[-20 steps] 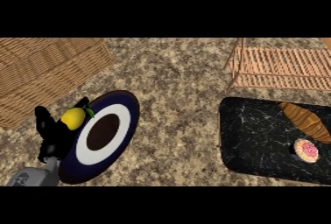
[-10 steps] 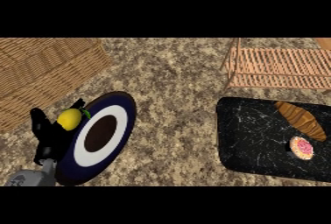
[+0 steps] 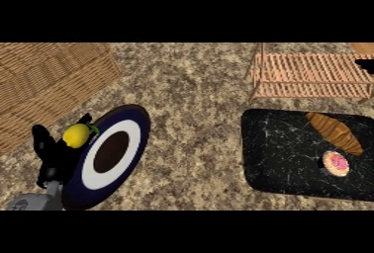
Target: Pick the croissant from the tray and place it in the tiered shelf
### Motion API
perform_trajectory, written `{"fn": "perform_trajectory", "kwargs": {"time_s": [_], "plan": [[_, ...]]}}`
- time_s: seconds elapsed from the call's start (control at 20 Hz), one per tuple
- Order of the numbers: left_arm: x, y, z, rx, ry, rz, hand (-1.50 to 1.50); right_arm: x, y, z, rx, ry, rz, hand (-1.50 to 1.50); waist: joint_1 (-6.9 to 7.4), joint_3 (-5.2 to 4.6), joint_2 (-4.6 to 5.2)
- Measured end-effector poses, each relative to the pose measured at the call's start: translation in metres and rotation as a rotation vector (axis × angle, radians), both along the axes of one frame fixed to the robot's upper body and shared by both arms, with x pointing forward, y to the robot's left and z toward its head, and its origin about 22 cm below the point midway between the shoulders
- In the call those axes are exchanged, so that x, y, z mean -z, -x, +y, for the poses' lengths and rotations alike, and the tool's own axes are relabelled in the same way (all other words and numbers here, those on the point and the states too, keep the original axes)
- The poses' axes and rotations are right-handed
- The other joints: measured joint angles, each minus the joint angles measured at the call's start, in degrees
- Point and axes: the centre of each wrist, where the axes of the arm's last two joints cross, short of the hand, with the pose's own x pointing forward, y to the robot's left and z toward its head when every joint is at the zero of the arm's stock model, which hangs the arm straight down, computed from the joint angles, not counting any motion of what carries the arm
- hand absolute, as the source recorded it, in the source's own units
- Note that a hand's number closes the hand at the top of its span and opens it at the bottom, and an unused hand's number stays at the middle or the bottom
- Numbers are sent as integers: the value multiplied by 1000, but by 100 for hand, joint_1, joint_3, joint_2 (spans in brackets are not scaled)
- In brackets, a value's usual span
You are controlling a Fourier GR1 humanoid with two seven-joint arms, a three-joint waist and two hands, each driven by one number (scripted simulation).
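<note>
While croissant (image 3: 335, 132) lies on tray (image 3: 281, 163), left hand (image 3: 50, 158) fingers spread loose, holding nothing.

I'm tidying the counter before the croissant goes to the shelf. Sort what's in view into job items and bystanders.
For the job:
croissant
black tray
tiered shelf

Just lying about:
pink-iced pastry on the tray
ringed plate
lemon
wicker basket
left hand, beside the plate
right hand, by the shelf

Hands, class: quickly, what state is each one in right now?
Left hand: at the plate's left edge, beside a lemon; fingers cannot be told.
Right hand: just entering view at the top right, by the shelf.
</note>
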Motion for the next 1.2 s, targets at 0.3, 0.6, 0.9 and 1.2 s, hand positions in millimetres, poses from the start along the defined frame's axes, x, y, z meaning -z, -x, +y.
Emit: {"fn": "perform_trajectory", "kwargs": {"time_s": [0.3,0.6,0.9,1.2], "plan": [[-5,1,-3,-6,1,4,0,17,0,15,-38,99,37,-150,-24,-15,7],[-2,4,0,-12,-2,-2,0,28,11,16,-7,170,40,-150,-76,-16,-3],[-5,3,-5,-4,-2,6,0,48,17,22,20,202,21,-150,-67,-26,10],[-4,1,-3,-4,0,5,0,69,22,26,30,221,17,-150,-54,-15,3]]}}
